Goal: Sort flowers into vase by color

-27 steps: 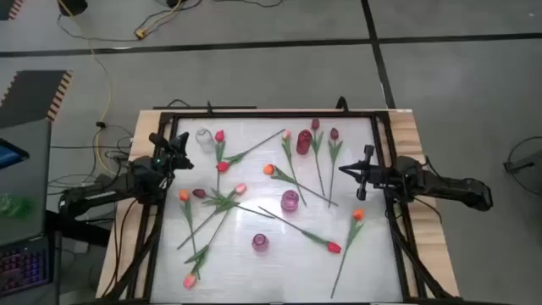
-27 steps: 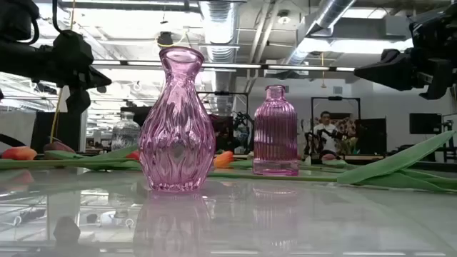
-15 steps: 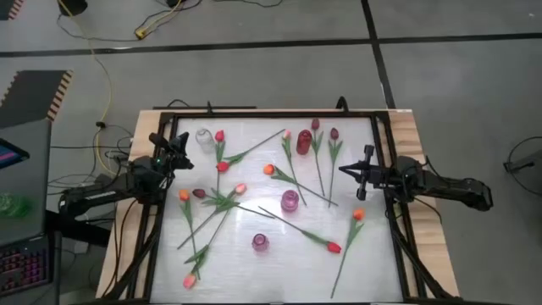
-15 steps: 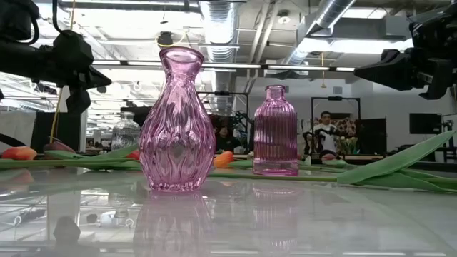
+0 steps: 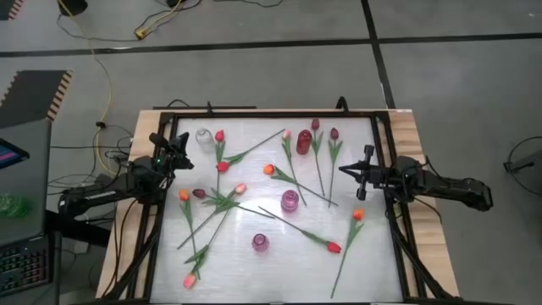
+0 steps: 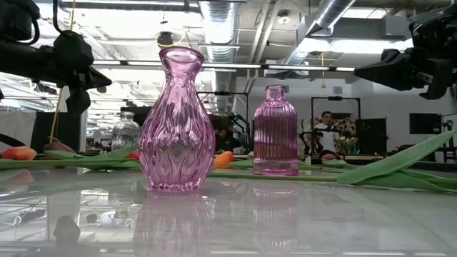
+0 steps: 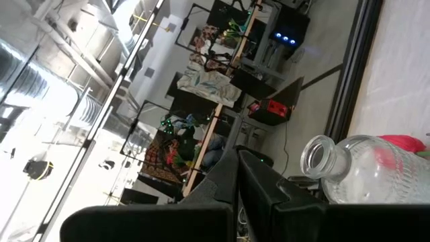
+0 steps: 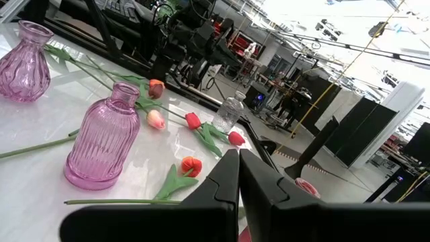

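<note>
High view, flowers (image 5: 298,229) scattered flat (stems pointing every way), left hand (image 5: 183,161) and right hand (image 5: 344,169) both pressed together, empty.

Just ahead of the left gripper (image 7: 238,176), the clear bottle (image 7: 366,168) runs off the picture's edge, its base unseen. Through its glass a red flower head (image 7: 403,142) shows only as a blur, cut off too.

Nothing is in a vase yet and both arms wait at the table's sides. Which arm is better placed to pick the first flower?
Probably the left. The left gripper, shut and empty, hovers beside a dense cluster of flowers, with the clear vase close by. The right gripper, also shut, has only the orange tulip and a dark red one close.
</note>
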{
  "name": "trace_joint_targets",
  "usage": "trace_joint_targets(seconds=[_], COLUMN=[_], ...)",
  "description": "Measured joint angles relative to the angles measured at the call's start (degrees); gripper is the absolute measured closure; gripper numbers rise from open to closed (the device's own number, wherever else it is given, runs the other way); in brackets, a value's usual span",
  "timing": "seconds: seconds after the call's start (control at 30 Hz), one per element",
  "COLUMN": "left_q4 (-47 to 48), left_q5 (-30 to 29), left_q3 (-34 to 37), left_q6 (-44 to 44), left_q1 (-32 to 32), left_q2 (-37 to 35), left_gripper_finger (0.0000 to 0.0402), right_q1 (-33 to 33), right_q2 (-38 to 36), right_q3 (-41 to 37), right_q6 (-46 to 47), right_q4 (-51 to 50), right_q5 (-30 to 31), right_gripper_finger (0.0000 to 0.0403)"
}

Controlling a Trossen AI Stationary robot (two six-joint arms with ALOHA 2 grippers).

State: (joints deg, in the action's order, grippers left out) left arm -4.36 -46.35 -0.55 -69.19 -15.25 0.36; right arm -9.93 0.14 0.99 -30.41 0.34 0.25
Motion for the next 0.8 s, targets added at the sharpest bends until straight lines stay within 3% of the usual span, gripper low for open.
trace_joint_targets(seconds=[0.8], left_q4=[0.0], left_q5=[0.0], left_q3=[0.0], left_q6=[0.0], left_q1=[0.0], left_q2=[0.0], left_gripper_finger=[0.0401], right_q1=[0.0], right_q2=[0.0], right_q3=[0.0], right_q6=[0.8], right_q4=[0.0], right_q5=[0.0], right_gripper_finger=[0.0363])
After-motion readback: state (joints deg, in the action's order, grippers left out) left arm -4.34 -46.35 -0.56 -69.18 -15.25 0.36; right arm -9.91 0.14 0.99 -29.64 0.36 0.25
